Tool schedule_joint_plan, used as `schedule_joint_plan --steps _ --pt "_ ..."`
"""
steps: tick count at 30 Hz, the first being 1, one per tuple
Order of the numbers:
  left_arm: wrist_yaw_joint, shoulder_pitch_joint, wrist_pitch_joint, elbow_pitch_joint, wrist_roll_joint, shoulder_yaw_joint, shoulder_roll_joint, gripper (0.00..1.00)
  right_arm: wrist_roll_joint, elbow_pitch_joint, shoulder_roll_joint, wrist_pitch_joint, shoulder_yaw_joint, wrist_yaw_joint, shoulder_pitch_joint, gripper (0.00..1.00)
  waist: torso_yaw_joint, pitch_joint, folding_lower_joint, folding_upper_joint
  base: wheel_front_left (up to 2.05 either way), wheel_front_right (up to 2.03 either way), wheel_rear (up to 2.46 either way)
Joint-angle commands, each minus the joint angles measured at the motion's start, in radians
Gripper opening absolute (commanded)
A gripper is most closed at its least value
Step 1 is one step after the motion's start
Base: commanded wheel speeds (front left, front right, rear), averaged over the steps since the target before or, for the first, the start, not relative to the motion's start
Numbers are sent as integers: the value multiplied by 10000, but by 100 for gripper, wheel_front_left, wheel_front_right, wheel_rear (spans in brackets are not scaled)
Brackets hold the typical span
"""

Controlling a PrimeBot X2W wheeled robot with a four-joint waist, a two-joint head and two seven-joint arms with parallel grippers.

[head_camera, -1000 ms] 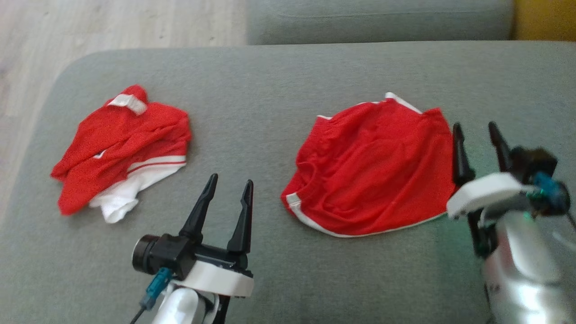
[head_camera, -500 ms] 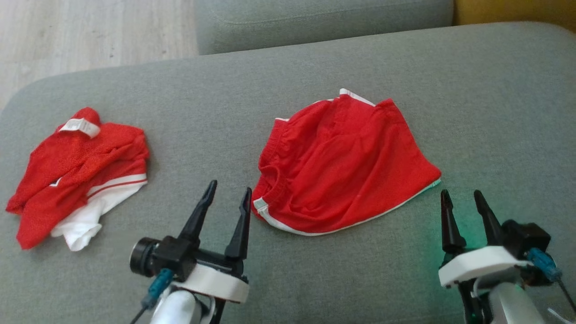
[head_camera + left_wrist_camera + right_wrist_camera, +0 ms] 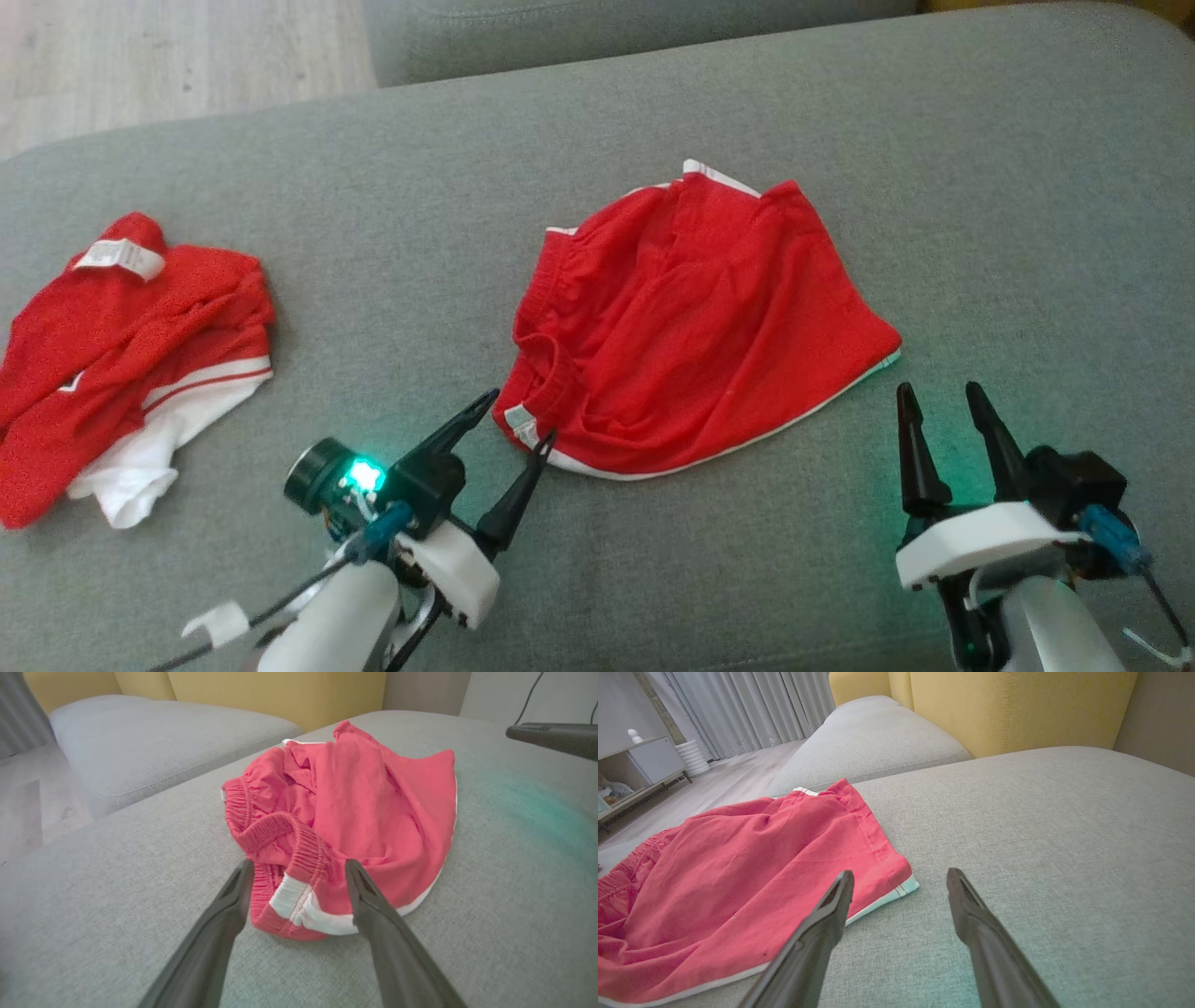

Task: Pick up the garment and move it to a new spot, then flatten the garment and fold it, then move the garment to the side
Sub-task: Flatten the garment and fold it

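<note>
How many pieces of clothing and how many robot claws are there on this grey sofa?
Red shorts: 1
Red-and-white garment, crumpled: 1
Grippers: 2 (left gripper, right gripper, both open)
Total: 4

We list: red shorts (image 3: 738, 872) spread on grey cushion (image 3: 1041, 826); our right gripper (image 3: 900, 874), fingers parted, just beside their white-trimmed corner.

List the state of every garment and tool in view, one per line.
shorts: lying rumpled on the couch, not folded, not gripped
shirt: bunched in a heap, off to the left
left tool: open, fingertips at the shorts' waistband corner
right tool: open, empty, near the shorts' hem corner
</note>
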Motion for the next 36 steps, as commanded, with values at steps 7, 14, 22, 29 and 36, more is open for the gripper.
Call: schedule_joint_plan --steps 7,14,22,29,36 --pt "17 -1301 395 436 -652 -710 653 100 75 -341 -53 -135 259 -7 -596 100 -240 384 -1 0 0 0 0" --pt "17 -1645 188 835 -1070 -1050 695 23 42 -277 -53 -135 206 -7 -627 100 -281 479 -1 0 0 0 0" --pt "24 -1691 -340 869 -1560 -1142 559 0 -342 185 -53 121 -331 -7 -704 100 -48 373 -1 0 0 0 0" --pt "140 -1560 -576 598 -1694 -1119 417 0 -725 868 -53 722 -875 -7 -1106 100 203 302 -1 0 0 0 0" --pt "248 -1566 -647 353 -1693 -1187 306 0 -563 1653 -53 895 -915 -7 -1731 100 381 416 -1 0 0 0 0"
